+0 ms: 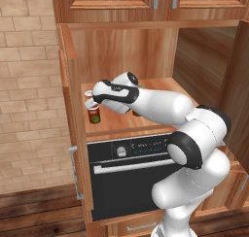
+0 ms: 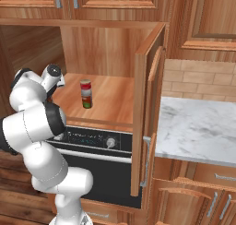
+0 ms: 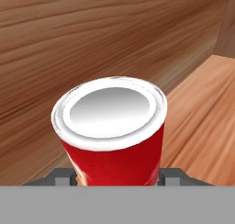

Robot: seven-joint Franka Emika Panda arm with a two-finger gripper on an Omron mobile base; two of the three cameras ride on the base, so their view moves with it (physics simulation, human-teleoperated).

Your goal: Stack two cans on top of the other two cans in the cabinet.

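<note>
Gripper (image 3: 117, 179) grasps a red can (image 3: 112, 136): in the hand view, the two dark fingers (image 3: 62, 176) sit against opposite sides of the can near its lower part, and the silver top faces the camera. Behind the can runs the wood-grain wall of the niche, with the flat wooden shelf (image 3: 202, 126) extending to the right.

In the left base view, the hand reaches into the cabinet (image 1: 73, 114) from the right, and the held can's white rim shows at the left end of the hand, at the left side of the niche. Just below the hand stands a dark can (image 1: 94, 115) with a green lower part, upright on the shelf near its front edge. Whether the held can touches it cannot be told.

In the right base view, a stacked pair (image 2: 85, 94) stands upright on the shelf near the middle of the niche: a bright red-and-white can sits on a darker can with a green lower part.

A black oven (image 1: 129, 175) is built in directly under the shelf. A marble counter (image 2: 198, 127) lies to the right of the cabinet.
</note>
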